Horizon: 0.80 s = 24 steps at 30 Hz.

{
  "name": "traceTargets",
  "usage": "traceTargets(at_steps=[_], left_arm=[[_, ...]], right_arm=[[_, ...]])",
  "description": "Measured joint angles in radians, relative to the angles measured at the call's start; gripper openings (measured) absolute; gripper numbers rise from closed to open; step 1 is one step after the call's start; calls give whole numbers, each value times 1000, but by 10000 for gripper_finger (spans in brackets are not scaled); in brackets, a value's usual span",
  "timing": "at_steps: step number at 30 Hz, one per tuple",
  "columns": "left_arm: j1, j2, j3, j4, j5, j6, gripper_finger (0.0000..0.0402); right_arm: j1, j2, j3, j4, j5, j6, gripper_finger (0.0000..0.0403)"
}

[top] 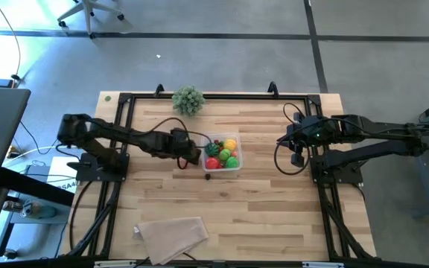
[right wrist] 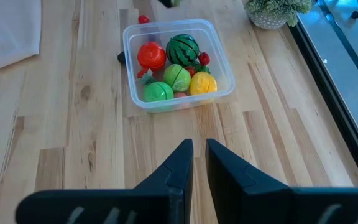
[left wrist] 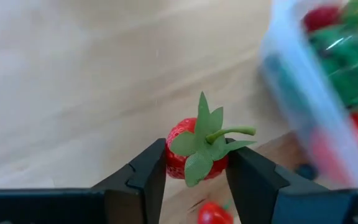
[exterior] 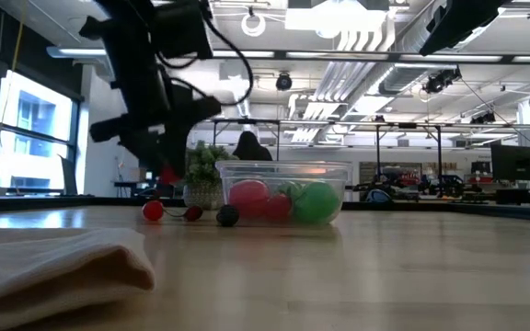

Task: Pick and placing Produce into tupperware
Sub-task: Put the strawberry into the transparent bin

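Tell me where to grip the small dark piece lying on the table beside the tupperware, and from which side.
Grip the small dark piece across its rounded body, coming straight down from above: it sits low on the table, close against the tupperware wall, so a sideways approach looks blocked there.

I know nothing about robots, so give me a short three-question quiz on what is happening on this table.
1. True or false: the left gripper holds a strawberry.
2. The tupperware holds: A) nothing B) several toy fruits C) a cloth.
3. Fill in: the right gripper holds ____.

Key: 1 true. 2 B; among them a striped watermelon. 3 nothing; it waits at the right side, its fingers almost together.
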Motion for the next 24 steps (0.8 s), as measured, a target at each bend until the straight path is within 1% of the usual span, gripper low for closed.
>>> traceTargets(at_steps=[2,5,8,12,14,16,18,20,22,24], left_arm=[[0,-43,0,19,-30,25,142],[0,-101,0,88,-79,93,142],[0,-126,1,208,-117,180,143],[1,-128,1,370,-159,279,143],[1,-104,3,452,-177,326,143],[1,-86,0,469,-178,347,143],[6,-44,3,526,-186,352,143],[16,-14,-1,534,-177,354,143],[22,26,3,594,-159,363,143],[32,46,4,603,-150,367,143]], right_arm=[[0,0,0,0,0,0,34],[0,0,0,0,0,0,34],[0,0,0,0,0,0,34],[0,0,0,0,0,0,34],[0,0,0,0,0,0,34],[0,0,0,0,0,0,34],[0,0,0,0,0,0,34],[0,0,0,0,0,0,34],[0,0,0,0,0,0,34],[0,0,0,0,0,0,34]])
